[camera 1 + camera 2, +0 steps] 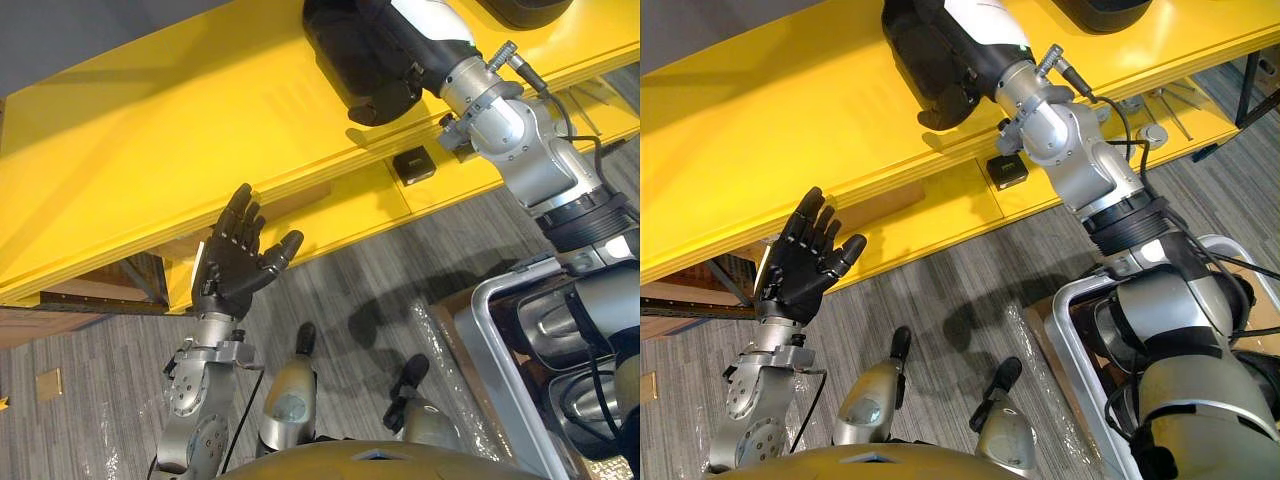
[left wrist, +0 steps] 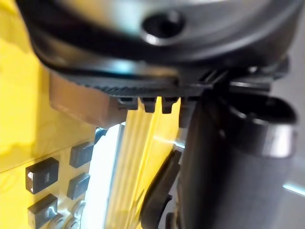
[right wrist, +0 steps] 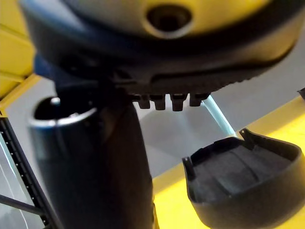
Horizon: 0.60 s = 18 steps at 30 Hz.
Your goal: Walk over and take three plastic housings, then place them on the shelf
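Observation:
My right arm reaches up over the top board of the yellow shelf. Its hand is a dark bulk there, and I cannot separate it from whatever dark thing lies under it. In the right wrist view a black plastic housing lies hollow side up on the yellow board, just past the thumb. Another black housing sits at the shelf's far right. My left hand is raised at the shelf's front edge, fingers spread and holding nothing.
A small black box rests on the lower yellow ledge. Metal tools lie further right on that ledge. Several small dark blocks appear in the left wrist view. A grey metal-framed bin stands at my lower right.

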Tool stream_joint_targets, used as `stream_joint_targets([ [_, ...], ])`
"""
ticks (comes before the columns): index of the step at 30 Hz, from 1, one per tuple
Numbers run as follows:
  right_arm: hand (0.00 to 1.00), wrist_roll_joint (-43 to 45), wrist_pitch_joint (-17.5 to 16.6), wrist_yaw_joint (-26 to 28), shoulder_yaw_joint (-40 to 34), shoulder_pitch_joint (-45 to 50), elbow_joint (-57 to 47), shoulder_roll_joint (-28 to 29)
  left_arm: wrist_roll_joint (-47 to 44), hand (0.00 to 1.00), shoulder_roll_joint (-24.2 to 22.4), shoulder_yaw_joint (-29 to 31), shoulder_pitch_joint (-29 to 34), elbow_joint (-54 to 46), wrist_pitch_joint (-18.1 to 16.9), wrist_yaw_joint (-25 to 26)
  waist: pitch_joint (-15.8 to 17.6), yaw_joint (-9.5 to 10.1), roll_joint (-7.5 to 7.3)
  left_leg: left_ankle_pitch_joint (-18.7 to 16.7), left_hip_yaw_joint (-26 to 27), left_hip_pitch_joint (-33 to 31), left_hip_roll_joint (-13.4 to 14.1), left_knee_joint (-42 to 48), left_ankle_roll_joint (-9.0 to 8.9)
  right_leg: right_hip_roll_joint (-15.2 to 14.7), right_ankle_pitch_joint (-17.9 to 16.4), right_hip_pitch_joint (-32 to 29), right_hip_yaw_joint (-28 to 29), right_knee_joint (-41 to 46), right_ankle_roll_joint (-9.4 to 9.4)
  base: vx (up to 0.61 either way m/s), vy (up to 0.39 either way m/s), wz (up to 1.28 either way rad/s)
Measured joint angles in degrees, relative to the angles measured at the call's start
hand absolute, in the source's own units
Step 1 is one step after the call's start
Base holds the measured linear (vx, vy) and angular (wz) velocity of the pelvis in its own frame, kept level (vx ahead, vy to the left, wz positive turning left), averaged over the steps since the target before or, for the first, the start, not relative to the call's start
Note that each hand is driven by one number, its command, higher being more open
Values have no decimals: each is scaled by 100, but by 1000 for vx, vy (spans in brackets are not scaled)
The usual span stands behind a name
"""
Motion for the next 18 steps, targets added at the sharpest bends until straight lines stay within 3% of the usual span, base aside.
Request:
stream_joint_targets([
  [3,100,157,0,61,6,0,-5,-48,0,100,39,6,82,0,2,-54,0,-34,-94,-9,7,-2,9,0,-5,10,2,-4,11,-5,0,0,0,0],
  [9,100,129,0,-4,8,0,-7,-230,2,100,49,68,86,-3,2,-103,10,-16,-122,-23,16,-5,8,0,1,10,2,-6,15,-17,0,0,0,0],
  [18,100,-606,-155,-660,148,-7,569,-218,1,100,49,110,86,-186,1,-127,18,110,-134,-27,-49,-64,-3,10,6,9,1,-11,-29,-28,0,0,0,3],
])
